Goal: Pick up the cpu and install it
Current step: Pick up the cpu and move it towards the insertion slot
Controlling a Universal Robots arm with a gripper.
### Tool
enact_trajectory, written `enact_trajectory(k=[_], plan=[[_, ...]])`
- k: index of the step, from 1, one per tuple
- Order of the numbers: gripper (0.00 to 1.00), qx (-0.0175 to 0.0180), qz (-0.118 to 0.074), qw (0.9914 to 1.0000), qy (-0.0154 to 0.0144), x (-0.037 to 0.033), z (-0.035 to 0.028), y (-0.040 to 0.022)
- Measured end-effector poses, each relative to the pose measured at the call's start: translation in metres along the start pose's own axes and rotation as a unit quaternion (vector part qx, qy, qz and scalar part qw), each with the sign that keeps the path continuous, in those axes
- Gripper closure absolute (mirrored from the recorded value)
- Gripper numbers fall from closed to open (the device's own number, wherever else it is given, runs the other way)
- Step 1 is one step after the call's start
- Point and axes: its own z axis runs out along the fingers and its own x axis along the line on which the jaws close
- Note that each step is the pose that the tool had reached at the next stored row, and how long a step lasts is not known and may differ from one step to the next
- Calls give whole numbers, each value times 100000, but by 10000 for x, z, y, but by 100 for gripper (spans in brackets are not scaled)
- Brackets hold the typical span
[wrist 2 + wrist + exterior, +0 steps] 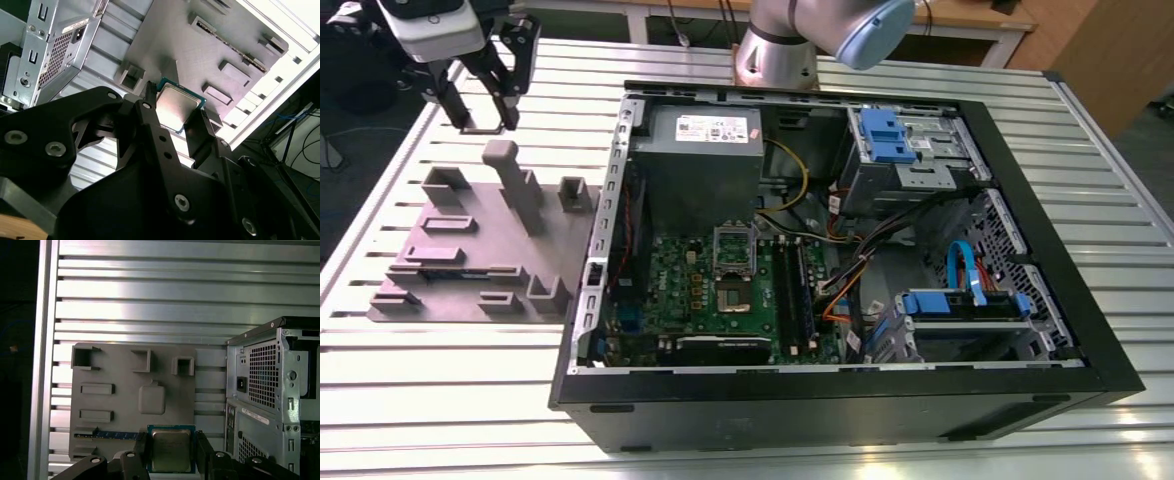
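one robot arm over a slatted metal table (pixel 400 400). the gripper (pixel 483 124) hangs at the exterior view's left, above the far end of a grey tray (pixel 454 250). its two black fingers (pixel 150 107) are pinching the cpu (pixel 177 107) by two opposite edges. in both wrist views the chip is flat between them, its silvery top showing, clear of the tray.

judged step: pickup looks done and the carry to the board is in hand; the chip is not yet in the case (pixel 854 410).

the socket (pixel 731 292) seems to sit mid-board on the green motherboard (pixel 674 290), well apart from the gripper. reaching it calls for a level carry over the case's metal side wall (pixel 607 200), which stands between tray and board. it then calls for a straight descent with the chip squared to the socket.

room: open air above the tray and above the case. inside, the socket is hemmed in by the grey power supply (pixel 698 160) on one side and the black memory sticks (pixel 790 290) just beside it. loose cables (pixel 854 265) lie further toward the exterior view's right. a tall post (pixel 520 190) on the tray is near the gripper.
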Motion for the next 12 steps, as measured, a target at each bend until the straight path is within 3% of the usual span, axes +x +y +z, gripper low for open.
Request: enact_trajectory(k=[12], plan=[[53,1,1,100000,-3,-103,-1,-2]])
